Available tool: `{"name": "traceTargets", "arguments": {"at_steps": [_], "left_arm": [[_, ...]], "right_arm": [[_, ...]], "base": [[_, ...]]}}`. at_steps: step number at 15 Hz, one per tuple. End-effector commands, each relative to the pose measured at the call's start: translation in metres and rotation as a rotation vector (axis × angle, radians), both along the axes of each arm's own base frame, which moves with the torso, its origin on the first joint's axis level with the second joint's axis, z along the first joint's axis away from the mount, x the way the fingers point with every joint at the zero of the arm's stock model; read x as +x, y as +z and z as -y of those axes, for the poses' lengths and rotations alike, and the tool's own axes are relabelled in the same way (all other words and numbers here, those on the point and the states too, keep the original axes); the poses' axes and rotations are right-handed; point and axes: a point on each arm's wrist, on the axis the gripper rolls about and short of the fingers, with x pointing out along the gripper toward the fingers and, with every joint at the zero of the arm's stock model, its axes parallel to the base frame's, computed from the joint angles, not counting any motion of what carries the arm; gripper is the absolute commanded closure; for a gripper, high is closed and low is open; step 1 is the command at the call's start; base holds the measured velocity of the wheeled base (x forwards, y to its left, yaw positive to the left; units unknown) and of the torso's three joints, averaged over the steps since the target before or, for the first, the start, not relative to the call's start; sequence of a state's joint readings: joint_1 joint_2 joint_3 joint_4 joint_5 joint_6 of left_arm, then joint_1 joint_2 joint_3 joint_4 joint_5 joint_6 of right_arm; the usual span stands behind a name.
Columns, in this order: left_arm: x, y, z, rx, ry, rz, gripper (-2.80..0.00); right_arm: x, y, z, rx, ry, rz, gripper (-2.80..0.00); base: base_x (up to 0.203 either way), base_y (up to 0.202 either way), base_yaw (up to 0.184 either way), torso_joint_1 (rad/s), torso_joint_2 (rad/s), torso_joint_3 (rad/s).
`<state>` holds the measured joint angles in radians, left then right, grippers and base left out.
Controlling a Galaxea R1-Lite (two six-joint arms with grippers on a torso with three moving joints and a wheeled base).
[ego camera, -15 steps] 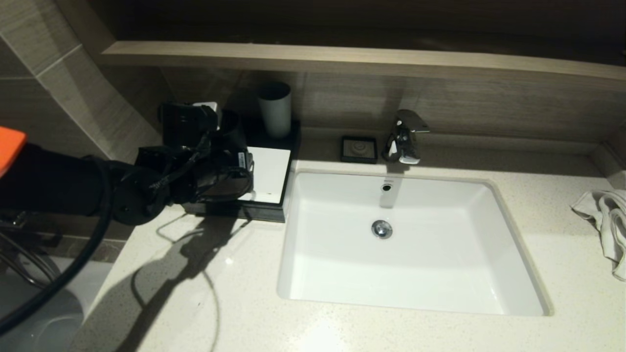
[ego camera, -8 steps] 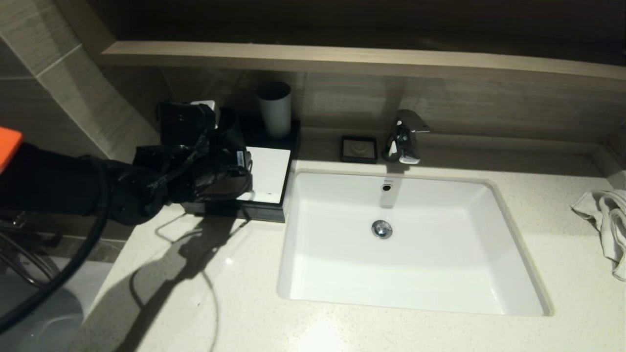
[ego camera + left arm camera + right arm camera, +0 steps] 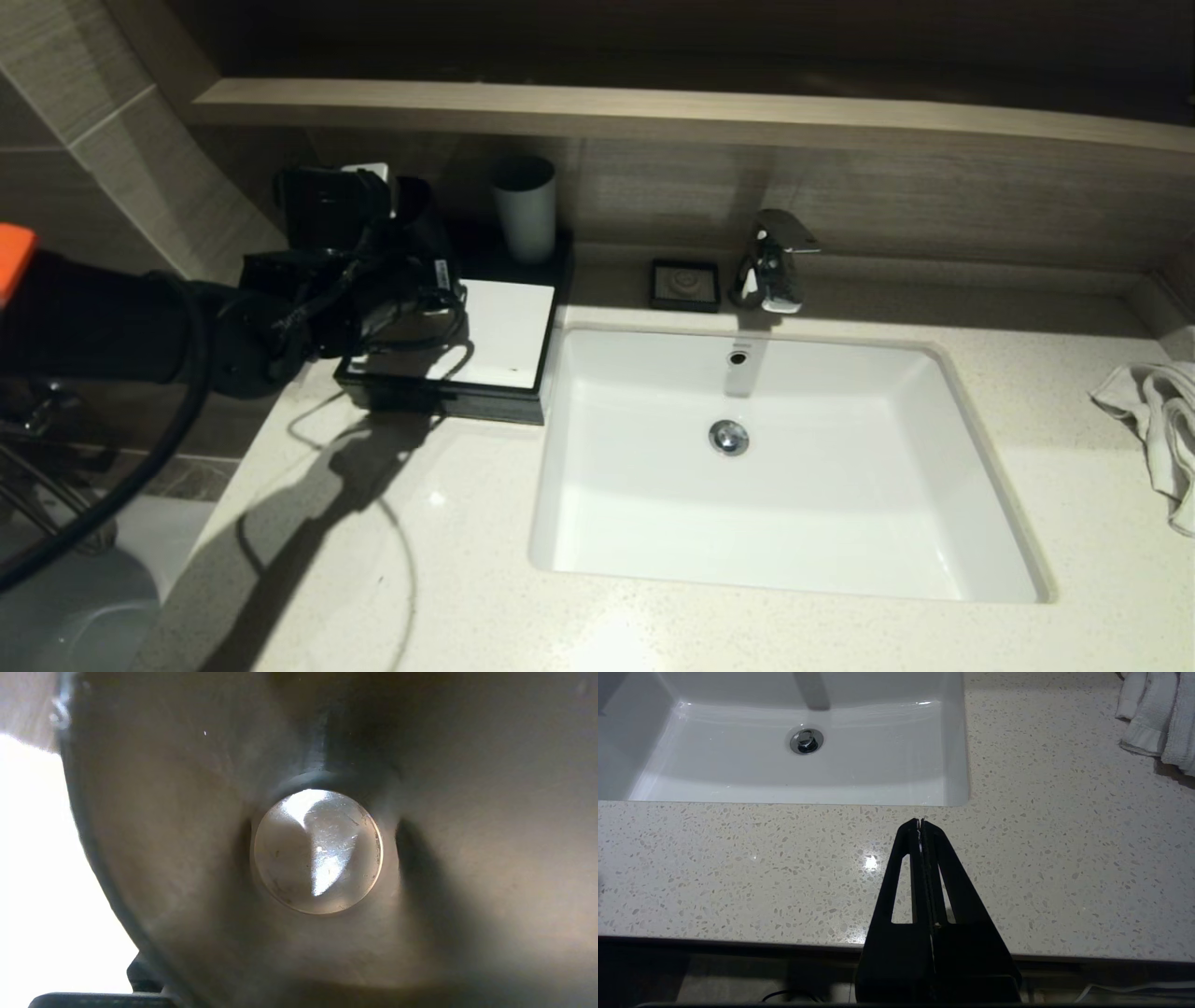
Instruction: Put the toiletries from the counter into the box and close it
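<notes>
Dim room; light falls from above, throwing the left arm's hard shadow [image 3: 345, 485] onto the tabletop [image 3: 448, 597] beside the bright, glaring sink [image 3: 579, 523]. Left wrist view blurred.

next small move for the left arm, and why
Probably back the left gripper off slightly: it hangs over the flat black box with a white top, with a round silver disc in the middle of its wrist view.
</notes>
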<state>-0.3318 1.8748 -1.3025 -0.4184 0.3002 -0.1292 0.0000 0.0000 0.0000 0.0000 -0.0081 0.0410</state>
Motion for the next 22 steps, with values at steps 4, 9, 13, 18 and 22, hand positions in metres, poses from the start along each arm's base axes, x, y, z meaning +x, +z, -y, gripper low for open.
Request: {"name": "traceTargets", "arguments": {"at_steps": [4,9,13,18,22], "left_arm": [[0.018,0.005,-0.001,0.015,0.016,0.020,0.00],[0.034,0.008,0.005,0.029,0.011,0.038,0.00],[0.047,0.003,0.009,0.028,0.013,0.042,0.00],[0.060,0.008,0.013,0.023,0.013,0.057,0.00],[0.064,0.007,0.014,0.025,0.015,0.054,0.00]], "right_arm": [[0.000,0.000,0.000,0.000,-0.001,0.000,0.00],[0.000,0.000,0.000,0.000,-0.001,0.000,0.00],[0.000,0.000,0.000,0.000,-0.001,0.000,0.00],[0.000,0.000,0.000,0.000,-0.001,0.000,0.00],[0.000,0.000,0.000,0.000,-0.001,0.000,0.00]], "base": [[0.000,0.000,0.000,0.000,0.00,0.000],[0.000,0.000,0.000,0.000,0.00,0.000],[0.000,0.000,0.000,0.000,0.00,0.000],[0.000,0.000,0.000,0.000,0.00,0.000],[0.000,0.000,0.000,0.000,0.00,0.000]]}}
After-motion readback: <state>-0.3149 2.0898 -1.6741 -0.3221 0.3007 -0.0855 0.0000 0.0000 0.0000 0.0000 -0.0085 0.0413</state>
